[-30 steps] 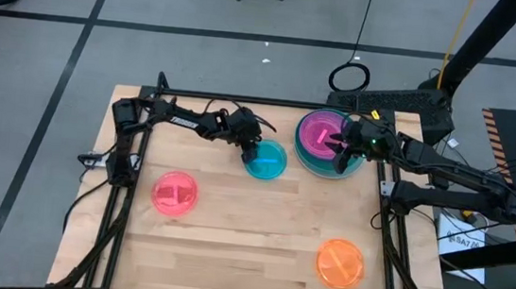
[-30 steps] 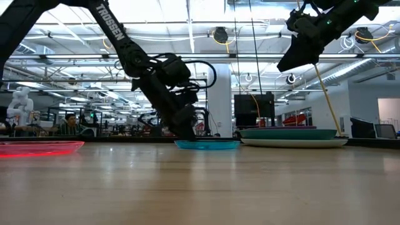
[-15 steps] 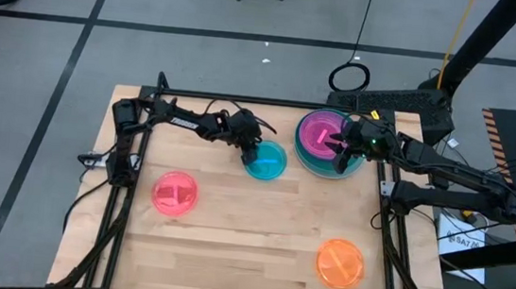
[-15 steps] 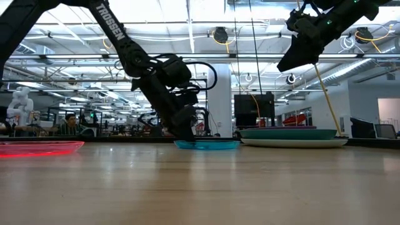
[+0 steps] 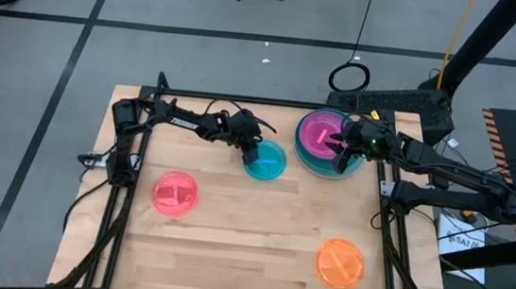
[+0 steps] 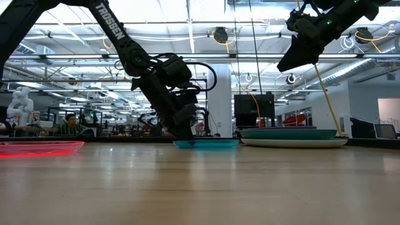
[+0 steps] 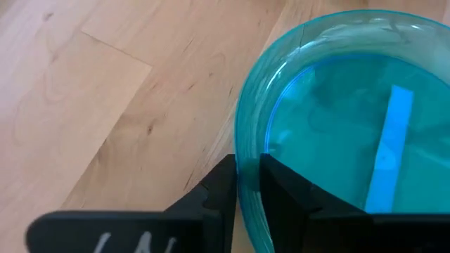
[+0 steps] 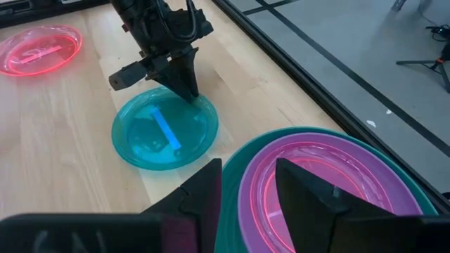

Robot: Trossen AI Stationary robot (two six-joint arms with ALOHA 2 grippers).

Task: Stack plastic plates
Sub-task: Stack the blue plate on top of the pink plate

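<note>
— Left claw [image 7: 247,184]?
— Down at the bench [image 5: 248,248], fingers pinched narrow on the rim of the cyan plate [image 5: 265,159], one finger inside the rim and one outside, rim caught between them. In the low view, near edge of that plate perhaps a touch off the wood; hard to tell from that angle.

— Where on the bench?
— Toward the far edge, near the middle, just beside the stack of larger plates [image 5: 328,144] on its right.

— And the stack?
— Far right corner. Light rim at the very bottom, dark green plate [image 8: 422,200] above it, purple plate [image 8: 320,158] nested inside, pink-red glow in the centre, likely a smaller pink-red dish on top.

— Right claw [image 8: 247,184]?
— Hovering above the stack, clear of it, fingers apart and holding nothing.

— Other plates?
— Pink-red plate [image 5: 174,193] lying flat on the left side, well apart from the rest. Orange plate [image 5: 340,263] flat near the front right corner, also alone.

— Anything beyond the bench?
— A person [image 6: 70,122] seated far off in the room, seen in the low view at the left.
</note>
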